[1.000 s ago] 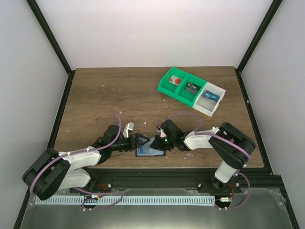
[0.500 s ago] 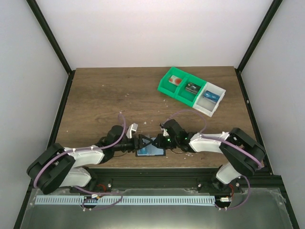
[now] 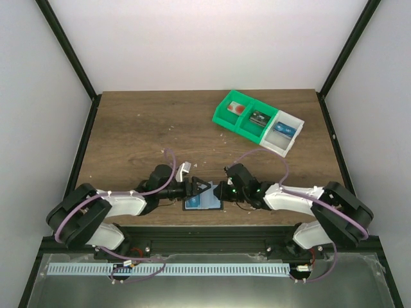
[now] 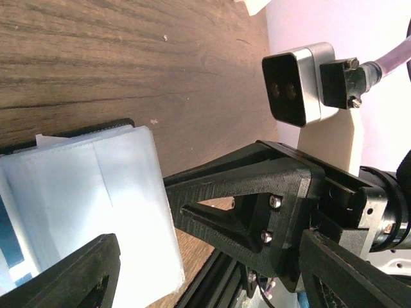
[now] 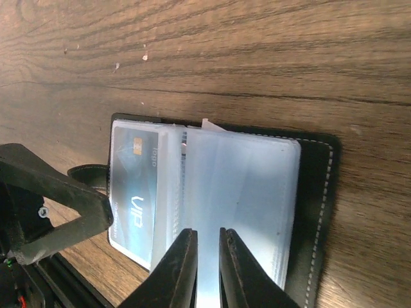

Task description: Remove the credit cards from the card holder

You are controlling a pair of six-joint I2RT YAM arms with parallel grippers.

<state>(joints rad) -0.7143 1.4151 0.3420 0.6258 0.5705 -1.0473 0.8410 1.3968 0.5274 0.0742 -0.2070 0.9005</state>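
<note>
Over the last second both arms shift to the right along the near edge. The right fingers (image 5: 183, 263) slide a little toward the holder's (image 3: 202, 204) right side and ease from pressed together to a thin slit. The holder itself has not shifted on the tabletop (image 3: 141, 128).

The holder lies open directly under the right fingers, whose tips hover over the clear sleeves beside the fold. Whether they pinch a sleeve or merely stand over it cannot be told. The left fingers (image 4: 70, 276) stand wide apart and clamp nothing, with a pale sleeve lying just inside one of them.

This probably means the right fingers are loosening to re-seat, not pulling anything free. No card is on its way out, so that removal has yet to start.

A blue card (image 5: 133, 192) sits in the sleeve to the left of the right fingers, on the side towards the left fingers. It reads "VIP", with a small "logo" beside its chip.

Well beyond both sets of fingers, the bins (image 3: 258, 120) hold small items whose print is too small to read.
</note>
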